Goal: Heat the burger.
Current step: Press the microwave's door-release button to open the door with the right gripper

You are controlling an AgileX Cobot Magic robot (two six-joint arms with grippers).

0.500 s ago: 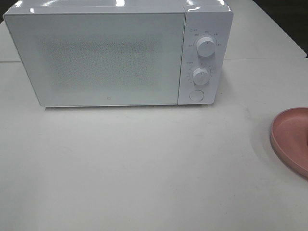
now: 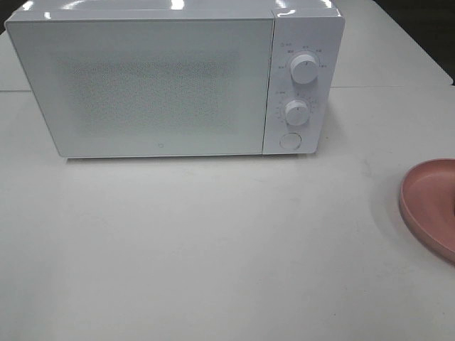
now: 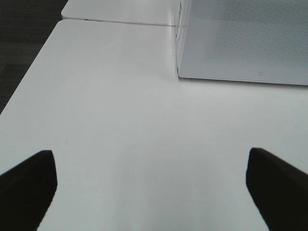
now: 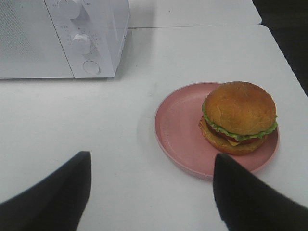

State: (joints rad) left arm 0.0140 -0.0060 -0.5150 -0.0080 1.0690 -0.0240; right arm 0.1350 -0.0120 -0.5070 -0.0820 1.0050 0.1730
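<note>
Nothing has visibly moved since half a second ago: the microwave (image 2: 163,85) and plate (image 2: 430,206) sit where they were in the high view, and neither arm shows there.

Nearest, the left tool (image 3: 150,159) hangs released over bare surface (image 2: 213,249), spread wide and gripping nothing. The right tool (image 4: 153,159) is likewise spread and empty, short of the plate's rim. The burger (image 4: 239,115) rests on the plate, off-centre, on the side away from the microwave. That puts it at about 4 o'clock from the microwave, beyond the high view's edge.

Risks, as I judge them: the burger is a loose stack, so a hard pinch could squash it or shear its layers apart, and a grip on the top alone might lift only the top. Catching the rim could shove the plate toward the surface's edge, which lies near on the burger's side. Farther off, the door (image 2: 142,85) is shut, so bringing the burger up before it opens would end in a bump. A skewed push on the button (image 2: 289,140) could slide the microwave back or knock the knob (image 2: 296,112) at 12 o'clock from it.

Hidden: the microwave's inside behind the dotted door; the dial markings, too small to read; the plate's 3 o'clock part and the whole burger in the high view; both arms.
</note>
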